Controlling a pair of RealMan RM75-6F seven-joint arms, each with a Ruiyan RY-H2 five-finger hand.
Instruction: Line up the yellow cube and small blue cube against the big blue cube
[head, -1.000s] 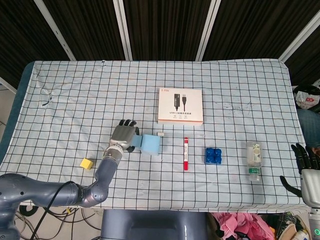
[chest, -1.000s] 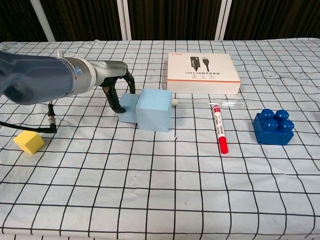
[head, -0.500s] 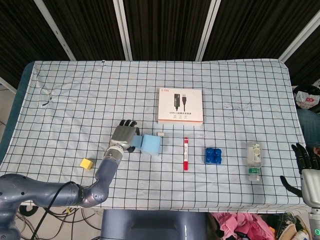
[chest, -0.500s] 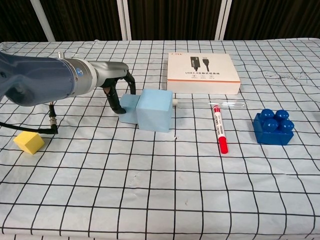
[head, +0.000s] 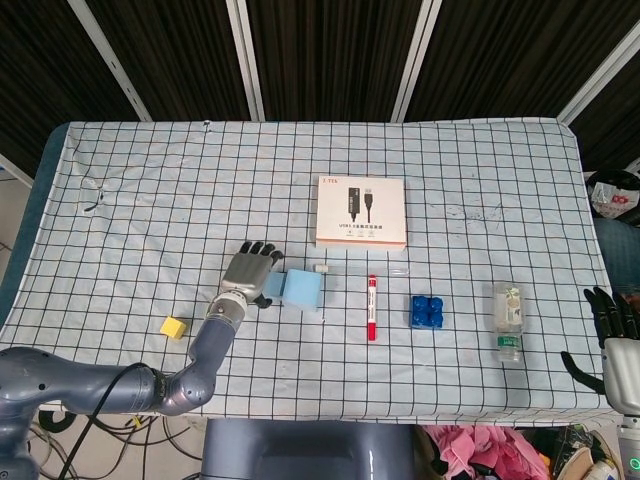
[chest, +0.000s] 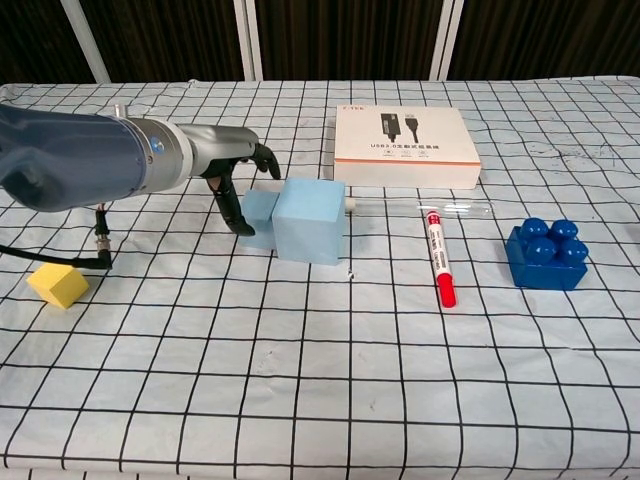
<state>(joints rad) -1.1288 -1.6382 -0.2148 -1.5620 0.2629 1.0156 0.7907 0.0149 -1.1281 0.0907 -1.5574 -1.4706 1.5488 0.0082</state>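
Left hand (chest: 232, 180): we find it low on the table (head: 150, 180), fingers (head: 262, 248) apart and holding nothing, just beside the small blue cube.
Small blue cube (chest: 256, 216): pale blue, touching the left face of the big blue cube; in the chest view we see a dark finger against its left side.
Big blue cube (chest: 310, 220): pale blue, near the table's middle, in front of the white box.
Yellow cube (chest: 58, 285): alone near the table's front left, well apart from both blue cubes and from the fingers.
Right hand (head: 615, 340): at the table's front right edge, fingers spread, holding nothing.
White box (chest: 405, 146): orange-edged, with a picture of a USB cable; we can read "USB" on the label, the rest too small.
Red marker (chest: 438, 258): lying right of the big blue cube; its print unreadable.
Dark blue studded brick (chest: 546, 255): right of the marker.
Bottle (head: 508, 320): lying further right; label unreadable.
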